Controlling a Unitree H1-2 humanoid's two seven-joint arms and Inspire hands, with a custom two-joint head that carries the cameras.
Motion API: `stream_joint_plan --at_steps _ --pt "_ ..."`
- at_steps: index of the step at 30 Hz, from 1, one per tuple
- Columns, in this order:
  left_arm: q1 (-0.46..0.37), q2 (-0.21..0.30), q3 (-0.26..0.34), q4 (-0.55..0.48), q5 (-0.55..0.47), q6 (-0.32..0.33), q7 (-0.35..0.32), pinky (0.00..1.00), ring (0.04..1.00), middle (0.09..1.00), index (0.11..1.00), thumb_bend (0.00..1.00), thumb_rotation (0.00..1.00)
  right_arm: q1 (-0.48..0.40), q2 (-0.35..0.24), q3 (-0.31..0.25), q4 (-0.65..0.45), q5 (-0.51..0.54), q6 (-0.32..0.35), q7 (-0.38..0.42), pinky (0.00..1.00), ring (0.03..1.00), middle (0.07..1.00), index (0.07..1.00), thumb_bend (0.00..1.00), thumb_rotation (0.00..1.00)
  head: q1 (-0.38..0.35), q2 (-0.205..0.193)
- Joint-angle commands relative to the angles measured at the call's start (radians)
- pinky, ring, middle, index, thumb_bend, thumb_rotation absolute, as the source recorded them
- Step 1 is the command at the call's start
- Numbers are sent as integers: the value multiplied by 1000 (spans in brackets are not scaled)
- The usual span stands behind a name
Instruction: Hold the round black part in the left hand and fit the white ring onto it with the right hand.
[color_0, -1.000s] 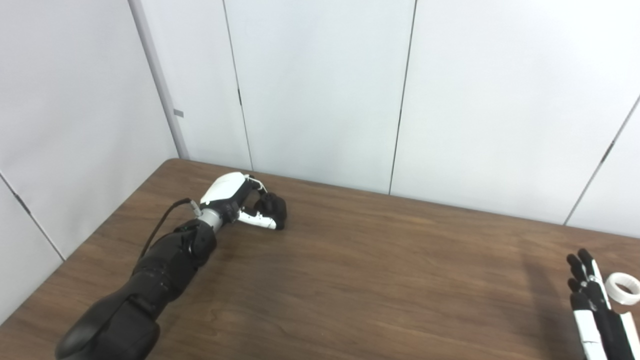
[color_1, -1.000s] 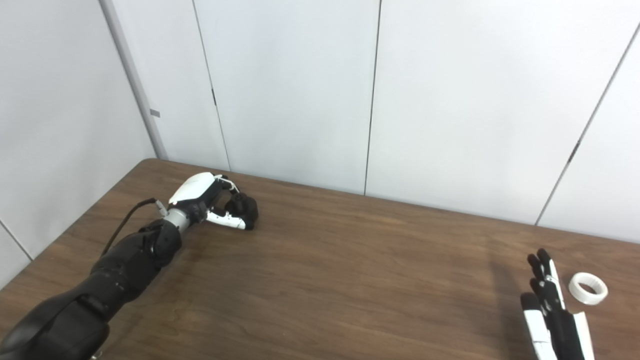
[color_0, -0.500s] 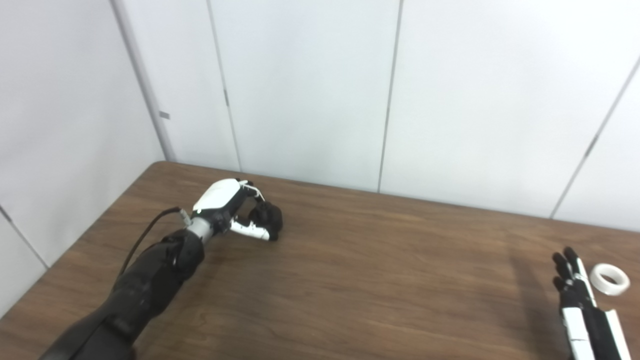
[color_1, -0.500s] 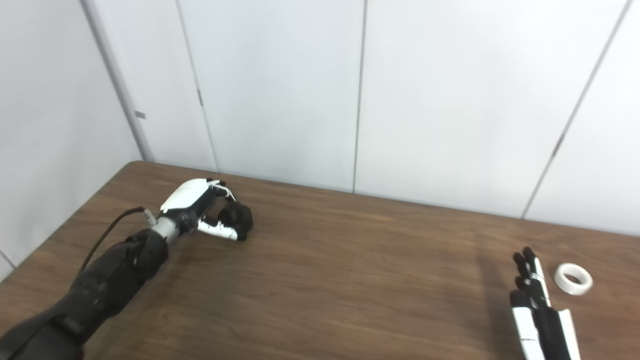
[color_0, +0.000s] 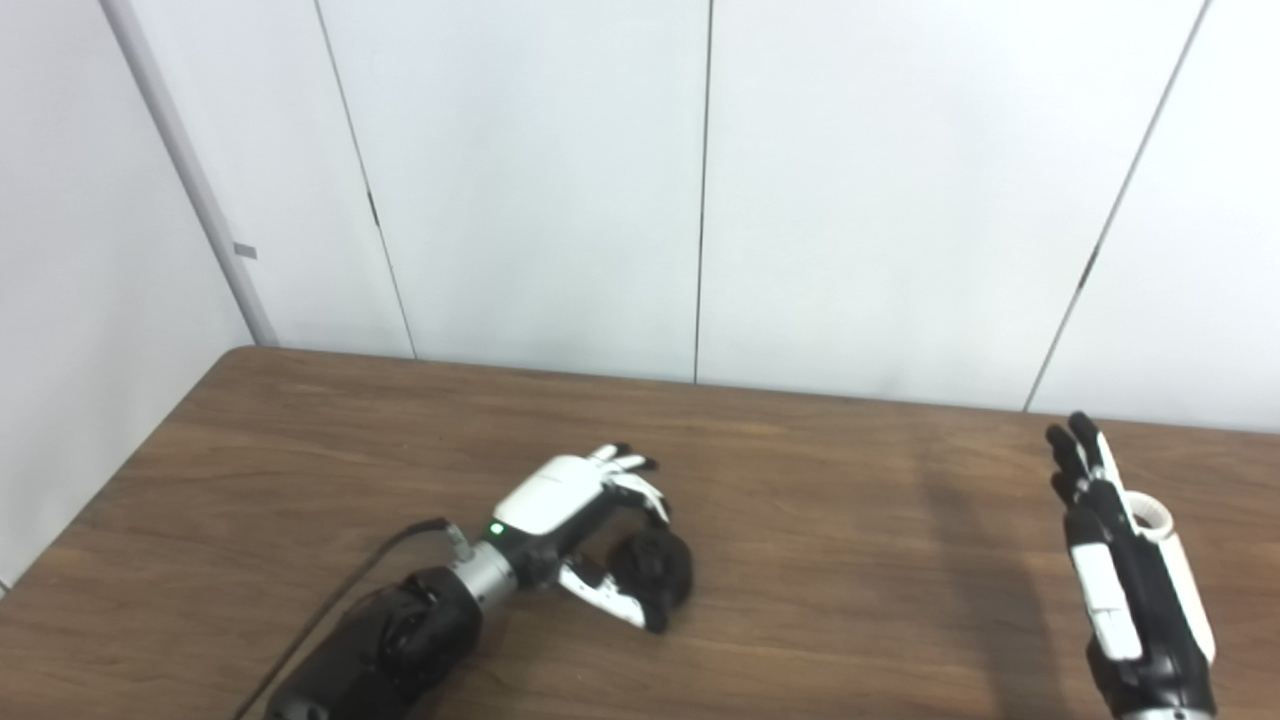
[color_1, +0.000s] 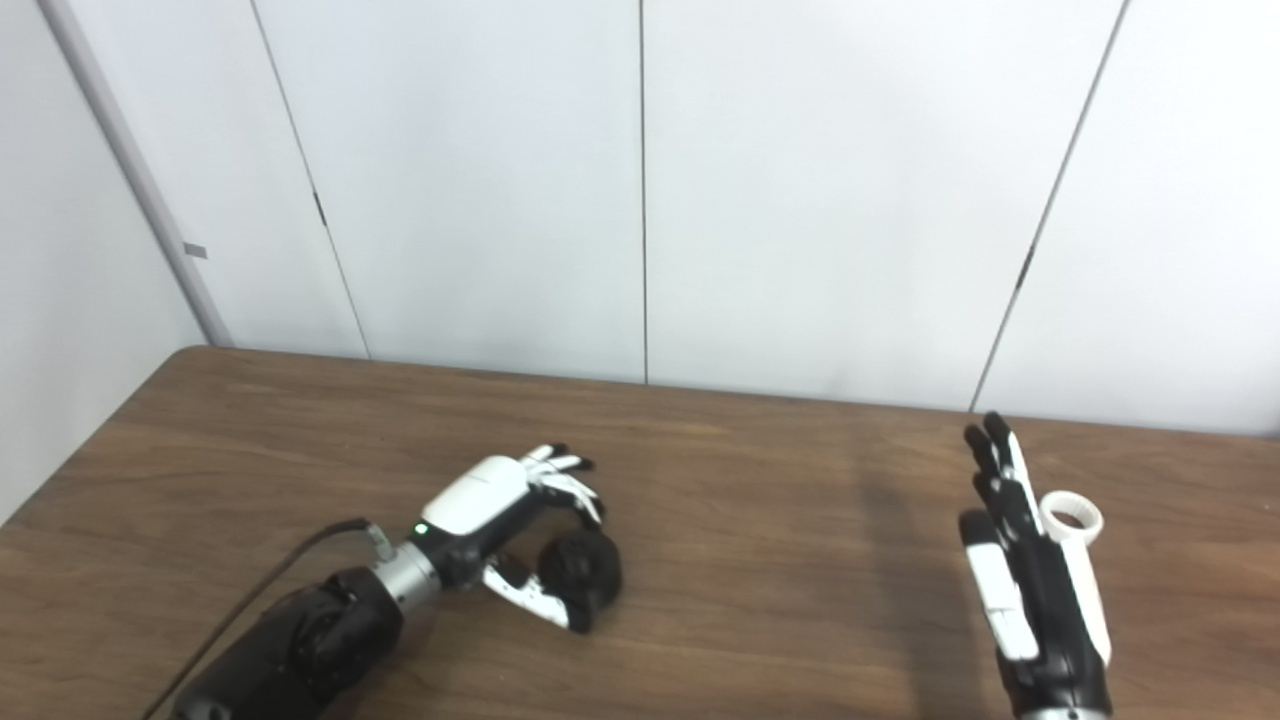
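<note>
Since a moment ago my left hand (color_0: 580, 520) has come away from the far left corner of the desk (color_0: 820, 560) toward the middle, bringing the round black part (color_0: 655, 578) with it, though the camera swung too, so some of that shift is only the view. My left hand is curled around the black part, fingers over the top and thumb low in front, and the part sits on or just above the wood; I cannot tell which. My right hand (color_1: 1030, 590) stands flat and upright near the right edge, fingers straight and together-ish, holding nothing. The white ring (color_1: 1071, 518) lies on the desk just behind it, partly hidden by the fingers. I think the first step, getting the black part, is done, and picking up the ring is not yet begun. Next I must turn my right hand over the ring and pinch it. The ring looks like smooth, hard plastic, thin and round, so it may slide. The black part looks dull and chunky. The desk is dark brown wood grain, flat and smooth.
</note>
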Motion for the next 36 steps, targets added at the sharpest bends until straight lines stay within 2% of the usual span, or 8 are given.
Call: stream_joint_plan --at_steps 1,10,16,21,25,28,31,36 --pt "-12 -1 -10 -51 -9 -21 -8 1000 934 723 481 523 59 -25 -5 2 -57 -8 8 -3 1000 998 964 1000 515 938 -28 8" --pt "31 -49 -81 -131 -29 -21 -55 1000 929 719 481 523 60 -21 9 22 -122 -47 35 -7 1000 988 946 998 510 929 -122 30" --pt "29 -37 -136 -153 -56 -21 -78 1000 922 714 480 523 60 -24 4 19 -186 -102 52 -14 992 962 938 985 493 922 -184 44" --pt "23 -20 -178 -157 -77 -21 -80 1000 926 716 480 523 62 -31 -2 -6 -292 -173 162 -15 999 967 926 973 562 961 -238 51" --pt "15 -5 -212 -154 -94 -21 -67 1000 928 725 480 523 62 -36 -10 -18 -336 -188 228 -5 1000 971 931 967 572 924 -281 53" --pt "4 3 -228 -138 -101 -22 -53 1000 931 727 480 523 59 -37 -19 -22 -338 -207 238 -9 929 933 919 946 505 684 -311 55" --pt "-2 6 -230 -121 -106 -22 -38 1000 939 731 481 523 58 -35 -37 -36 -343 -230 275 -6 901 919 908 911 523 447 -321 55" --pt "-7 6 -231 -96 -110 -21 -8 1000 933 728 481 523 59 -52 -118 -69 -357 -252 327 23 771 879 897 883 570 364 -349 57"
